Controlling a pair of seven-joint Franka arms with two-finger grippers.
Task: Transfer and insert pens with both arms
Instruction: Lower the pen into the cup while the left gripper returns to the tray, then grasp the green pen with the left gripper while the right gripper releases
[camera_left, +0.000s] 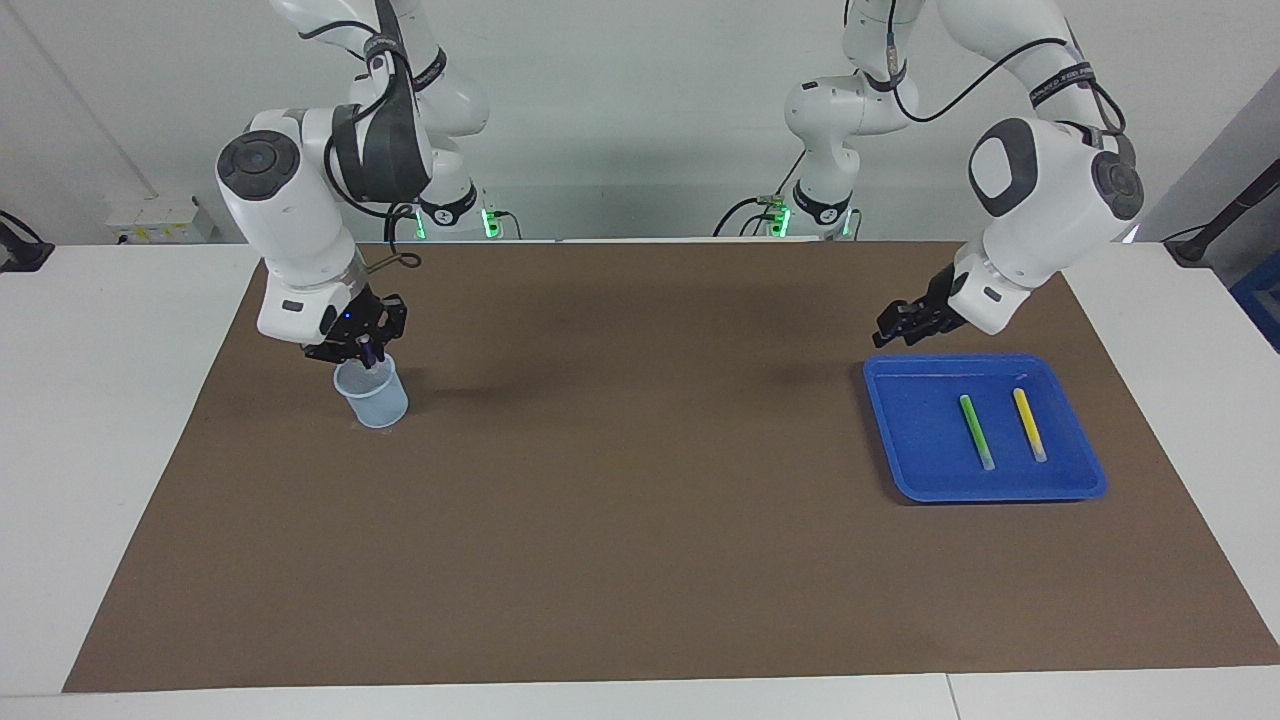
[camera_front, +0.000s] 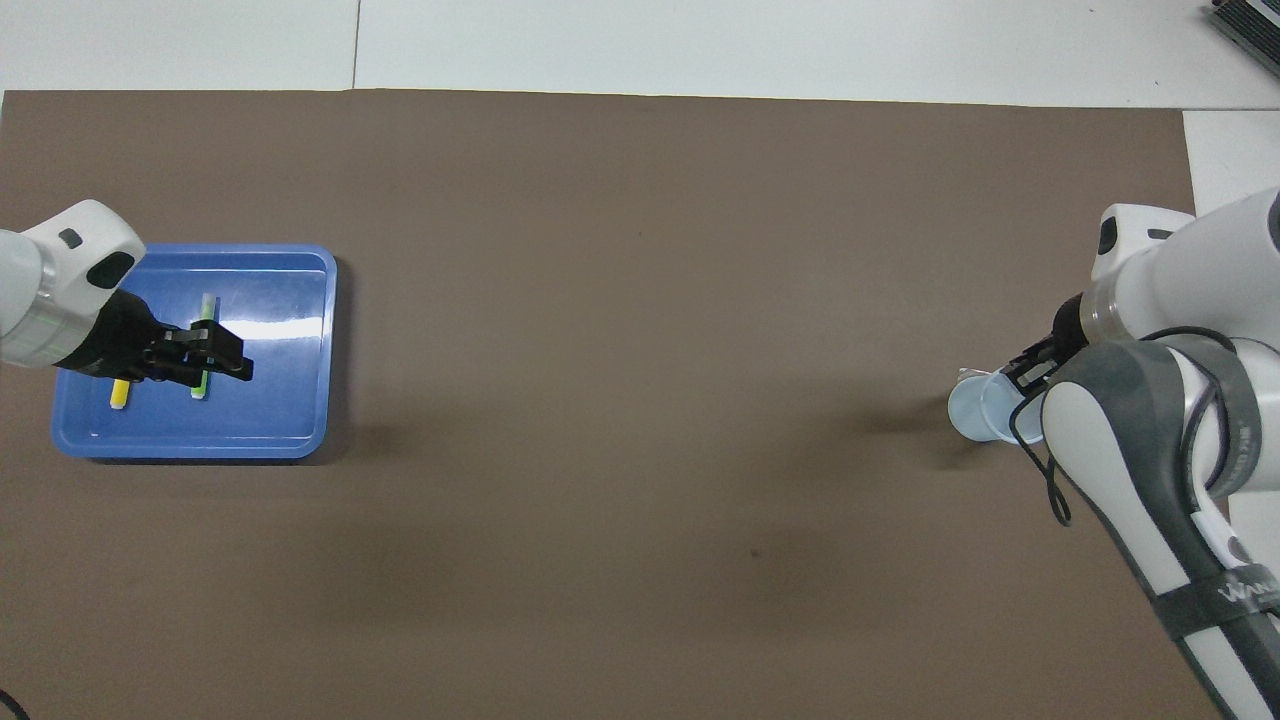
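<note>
The right gripper (camera_left: 366, 352), jaws clenched on the purple pen (camera_left: 368, 352), holds it tip-down at the mouth of the cup (camera_left: 372, 390), which stands toward the right arm's end of the bench (camera_left: 640, 560). The step in hand looks like the insertion: next, the pen should sink straight into the cup before those jaws let go. The left gripper (camera_left: 897, 327) hangs over the rim of the blue tray (camera_left: 905, 440) at the left arm's end; its jaws are part open and empty. Its next job is probably a descent onto one of the tray's pens. Count: three pens, purple held, green (camera_left: 976, 430) and yellow (camera_left: 1029, 423) lying side by side in the tray; one cup, one tray, two arms.
</note>
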